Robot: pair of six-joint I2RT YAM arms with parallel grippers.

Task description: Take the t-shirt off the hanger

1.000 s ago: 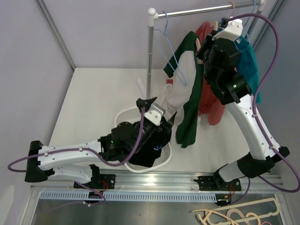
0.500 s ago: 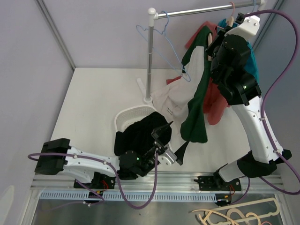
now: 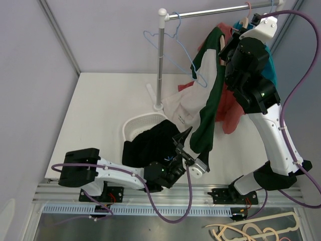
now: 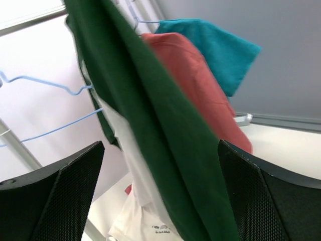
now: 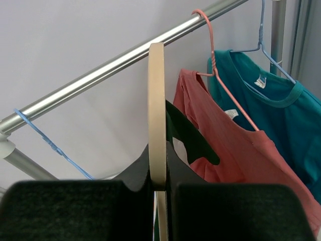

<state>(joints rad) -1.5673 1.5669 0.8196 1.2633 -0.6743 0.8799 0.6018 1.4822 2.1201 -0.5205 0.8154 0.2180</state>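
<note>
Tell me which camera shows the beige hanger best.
Right wrist: the beige hanger rises edge-on from between the right gripper's fingers, with the green t-shirt draped on it. The top view shows at most a sliver beside the right arm; the left wrist view shows none of it.

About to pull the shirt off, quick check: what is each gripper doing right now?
Left gripper: open, with the green t-shirt hanging between its fingers, not clamped.
Right gripper: shut on the beige hanger.
</note>
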